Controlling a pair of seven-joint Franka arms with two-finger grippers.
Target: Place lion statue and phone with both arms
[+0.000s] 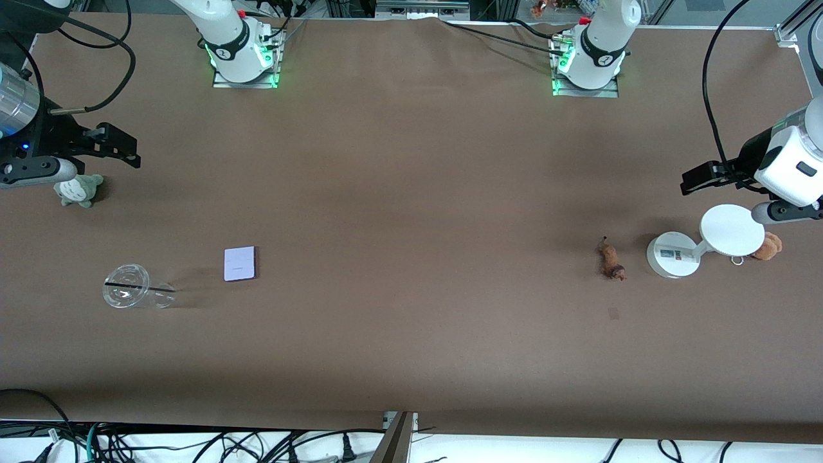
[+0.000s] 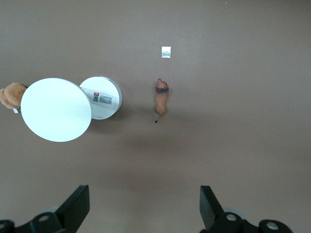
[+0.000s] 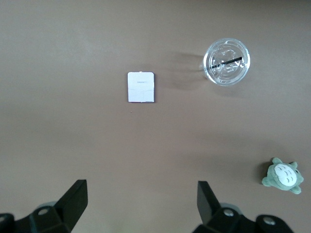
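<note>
Front view: the left gripper [image 1: 697, 178] is hanging spread and empty over the table's left-arm end, the lion [image 1: 611, 259] lying near it beside the stand [image 1: 672, 255]. Likewise spread, the right gripper [image 1: 122, 148] is hovering at its end, the phone [image 1: 240, 263] lying flat well apart from it.

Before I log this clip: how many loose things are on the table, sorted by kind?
Plush toys: 2 (grey-green plush toy, orange-brown plush toy)
Figurines: 1 (lion statue)
Phones: 1 (phone)
Clear cups: 1 (clear plastic cup)
Stands: 1 (white stand)
Total: 6
</note>
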